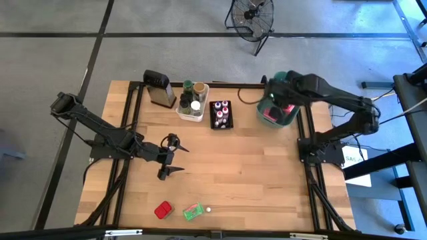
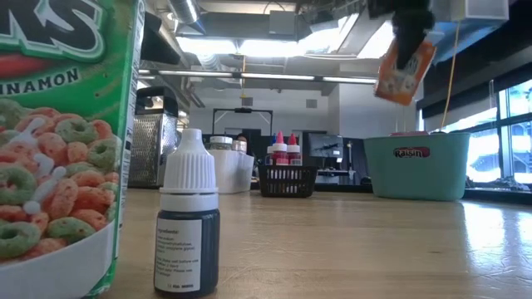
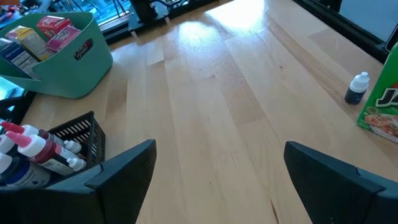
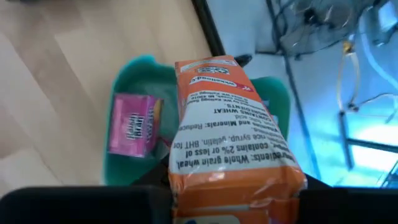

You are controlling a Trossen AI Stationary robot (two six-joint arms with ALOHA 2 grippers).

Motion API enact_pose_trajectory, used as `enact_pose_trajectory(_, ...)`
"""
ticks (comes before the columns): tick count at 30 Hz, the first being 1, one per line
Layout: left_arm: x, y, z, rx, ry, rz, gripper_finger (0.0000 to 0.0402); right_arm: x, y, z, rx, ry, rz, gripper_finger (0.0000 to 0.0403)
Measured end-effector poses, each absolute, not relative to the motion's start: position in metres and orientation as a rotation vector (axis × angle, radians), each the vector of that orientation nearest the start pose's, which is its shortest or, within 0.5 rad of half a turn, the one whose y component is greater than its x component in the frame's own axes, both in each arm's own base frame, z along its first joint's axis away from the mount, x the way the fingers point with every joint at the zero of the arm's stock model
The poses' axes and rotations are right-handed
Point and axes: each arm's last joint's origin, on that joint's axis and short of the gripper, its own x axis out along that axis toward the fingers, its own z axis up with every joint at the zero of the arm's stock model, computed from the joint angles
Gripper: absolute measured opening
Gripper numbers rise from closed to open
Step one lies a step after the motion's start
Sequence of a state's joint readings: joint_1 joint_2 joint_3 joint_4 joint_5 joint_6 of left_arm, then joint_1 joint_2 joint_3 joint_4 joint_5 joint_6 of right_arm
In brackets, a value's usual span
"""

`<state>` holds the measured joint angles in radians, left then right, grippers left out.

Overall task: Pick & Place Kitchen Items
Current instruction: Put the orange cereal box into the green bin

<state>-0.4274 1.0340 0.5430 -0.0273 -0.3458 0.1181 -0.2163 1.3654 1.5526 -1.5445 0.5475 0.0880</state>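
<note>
Start on your left. Your left gripper [image 1: 171, 155] hangs over the middle of the table [image 1: 253, 187] with its fingers wide apart and nothing in them. Close to the front edge lie a red packet [image 1: 162, 211], a green cereal box [image 1: 192, 212] and a tiny white-capped bottle [image 1: 208, 209]. The left arm is much nearer to these three than the right arm is, so they look like its job.

At the back stand a grater [image 1: 158, 89], a white bin [image 1: 193, 101] of jars and a black basket [image 1: 221, 115] of little bottles.

Now look to your right. Your right gripper [image 1: 288, 90] is clamped on an orange box [image 4: 233, 146]. It holds the box up in the air, right above the teal bin [image 1: 277, 109]. The box hangs with its long side pointing down at the bin. A pink box [image 4: 134, 124] already lies inside. The bin is straight below, so I think the next move is only to lower the box a little and let go.
</note>
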Motion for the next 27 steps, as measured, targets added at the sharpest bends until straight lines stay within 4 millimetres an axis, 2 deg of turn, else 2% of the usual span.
enact_pose_trajectory(7, 0.197, -0.079, 0.22, 0.313, 0.481, -0.108, 0.035, 0.21, -0.103, 0.338, -0.091, 1.391, -0.625, 0.0104)
enact_pose_trajectory(13, 0.197, -0.079, 0.22, 0.313, 0.482, -0.108, 0.0349, 0.206, -0.126, 0.305, -0.04, 1.43, -0.585, 0.0104)
enact_pose_trajectory(19, 0.197, -0.079, 0.22, 0.313, 0.482, -0.108, 0.0349, 0.198, -0.131, 0.282, 0.009, 1.518, -0.566, 0.0104)
enact_pose_trajectory(27, 0.197, -0.079, 0.22, 0.313, 0.482, -0.108, 0.0349, 0.194, -0.13, 0.277, 0.085, 1.537, -0.47, 0.0103)
